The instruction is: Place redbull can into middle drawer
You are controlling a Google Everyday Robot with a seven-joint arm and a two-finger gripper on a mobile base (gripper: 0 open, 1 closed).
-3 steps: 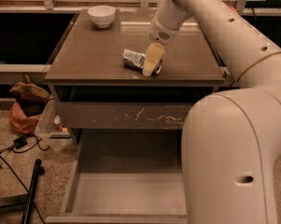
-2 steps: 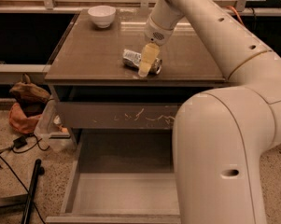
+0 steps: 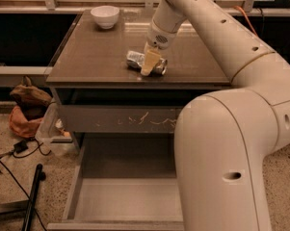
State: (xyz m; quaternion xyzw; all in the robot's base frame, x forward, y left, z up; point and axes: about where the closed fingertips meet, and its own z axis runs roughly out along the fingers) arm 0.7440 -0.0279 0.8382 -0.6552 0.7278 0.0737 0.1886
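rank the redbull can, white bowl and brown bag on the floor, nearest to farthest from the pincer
The pincer is low over the front of the tabletop.
1. redbull can, lying on its side right at it
2. white bowl, back left of the tabletop
3. brown bag, on the floor, far left

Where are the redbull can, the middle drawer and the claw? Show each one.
redbull can (image 3: 134, 60): camera view, its left end, lying on the cabinet top (image 3: 91, 57).
middle drawer (image 3: 120, 198): camera view, bare floor of the open drawer.
claw (image 3: 148, 67): camera view, its tip, down at the can.
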